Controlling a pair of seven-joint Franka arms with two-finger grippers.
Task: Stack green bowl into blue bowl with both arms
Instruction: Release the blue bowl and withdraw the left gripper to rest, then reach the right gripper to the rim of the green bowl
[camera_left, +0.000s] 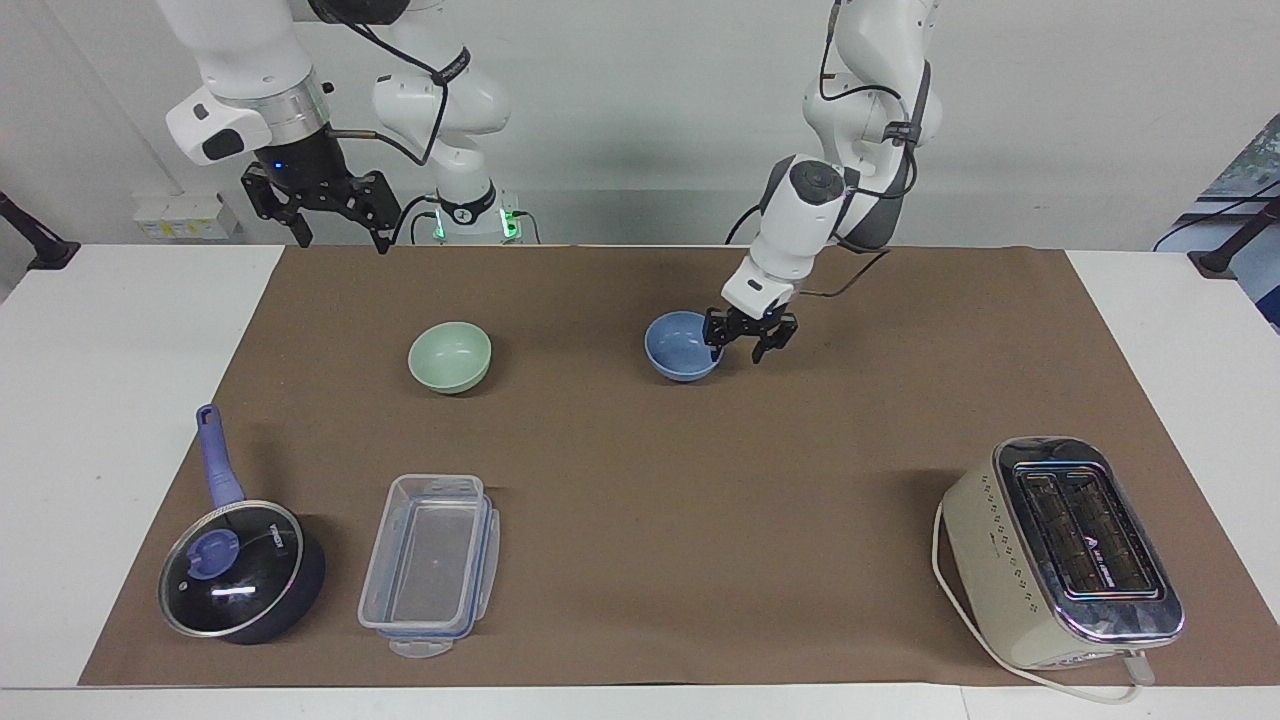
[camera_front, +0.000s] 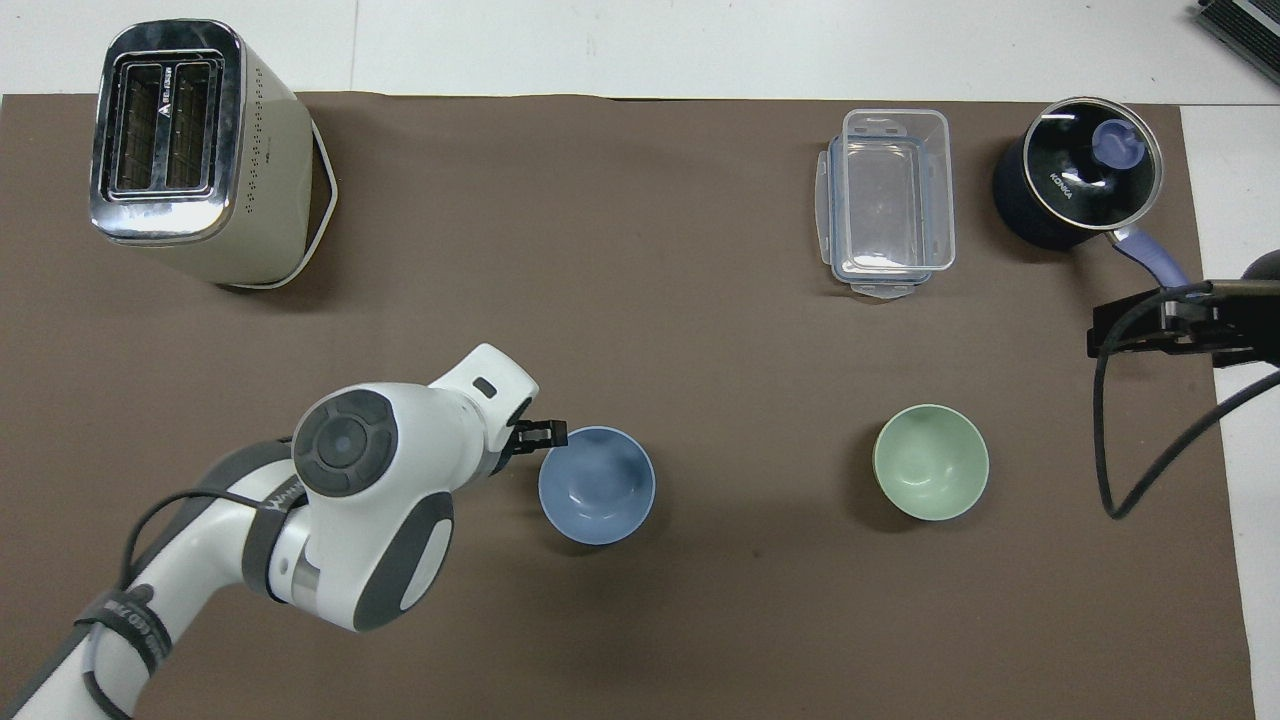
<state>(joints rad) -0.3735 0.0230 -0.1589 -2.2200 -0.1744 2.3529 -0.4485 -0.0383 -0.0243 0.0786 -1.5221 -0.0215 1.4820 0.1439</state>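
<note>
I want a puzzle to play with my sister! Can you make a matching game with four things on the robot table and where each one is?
Things:
1. blue bowl
2. green bowl
3. toaster
4. saucepan

Places:
A. beside the clear box
B. by the open left gripper
C. alone at the left arm's end
D. on the mat toward the right arm's end, empty

Pairs: 1-B, 2-D, 3-C, 4-A
</note>
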